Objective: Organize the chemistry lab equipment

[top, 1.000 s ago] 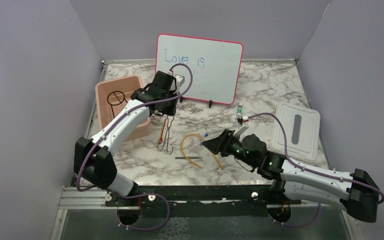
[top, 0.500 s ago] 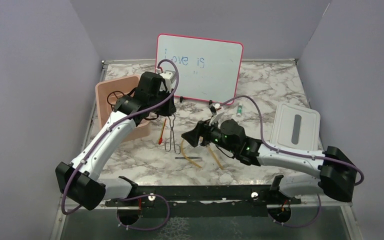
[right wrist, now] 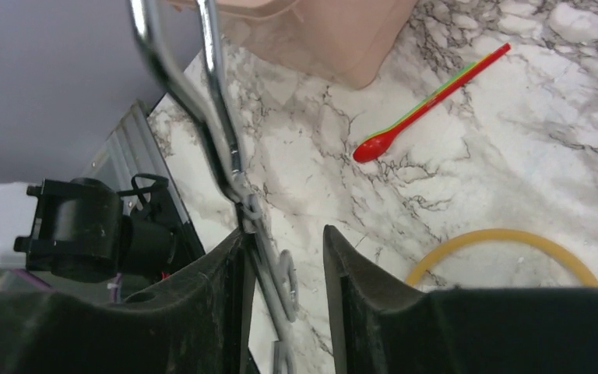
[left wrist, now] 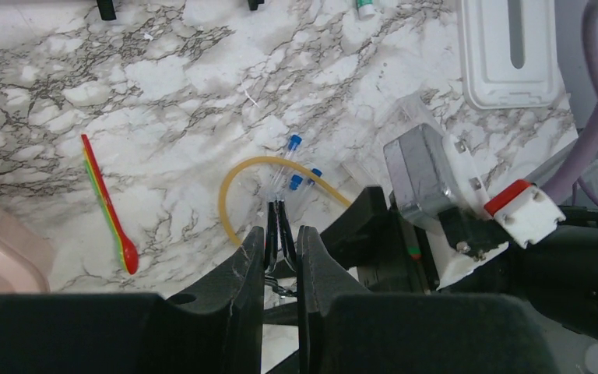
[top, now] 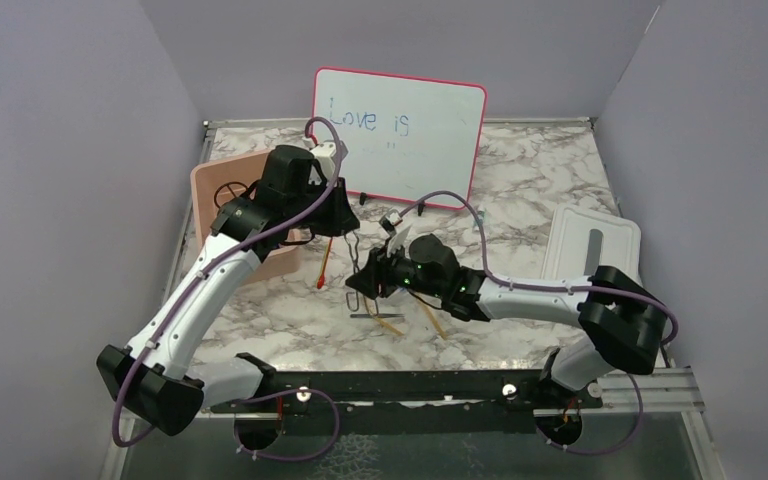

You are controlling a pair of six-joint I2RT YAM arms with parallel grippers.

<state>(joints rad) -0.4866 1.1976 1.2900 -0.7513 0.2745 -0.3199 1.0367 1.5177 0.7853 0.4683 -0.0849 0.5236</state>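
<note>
**Holding metal tongs [right wrist: 233,175] in the left claw [left wrist: 280,234], right claw [right wrist: 284,234] loose around them**

Table [top: 560,170]: marble top. The whiteboard [top: 400,135] stands at the back. The white lid [top: 615,232] lies flat on the right and the pink bin [top: 200,200] sits at the left edge. The black wire ring tripod [top: 228,190] is inside the bin.

Tongs: bright steel wire, two legs converging to a joint, small loops below it. They hang above the table just off the bin's front right corner. Top end in the left claw, middle at the right claw.
- Left claw: jaws narrow, clamped on the tongs.
- Right claw: jaws medium-wide. The tongs run through the gap close by one finger, with daylight on the other side. Not squeezed.

Smaller items, all on the table:
- Tan rubber tube [left wrist: 269,159]: an open arc below the right claw.
- Red spatula [left wrist: 107,202]: plain handle, red spoon end, a green spatula alongside, lying flat between bin and tube.
- Thin dark rod [top: 378,316]: on the near side of the tube. Touching it or not, can't tell.
- Blue-capped tubes [left wrist: 294,143]: clear, three blue caps, lying by the top of the arc.
- Green-capped vial [left wrist: 366,8]: cut off at the far edge of the left wrist view.

Views:
- Only the top view shows the tripod and rod, but the right claw's body hides its jaws there.
- Only the right wrist shows the gap beside the tongs.
- Only the left wrist resolves the blue caps and the left claw's pinch. The tongs there are end-on, a thin dark sliver.
</note>
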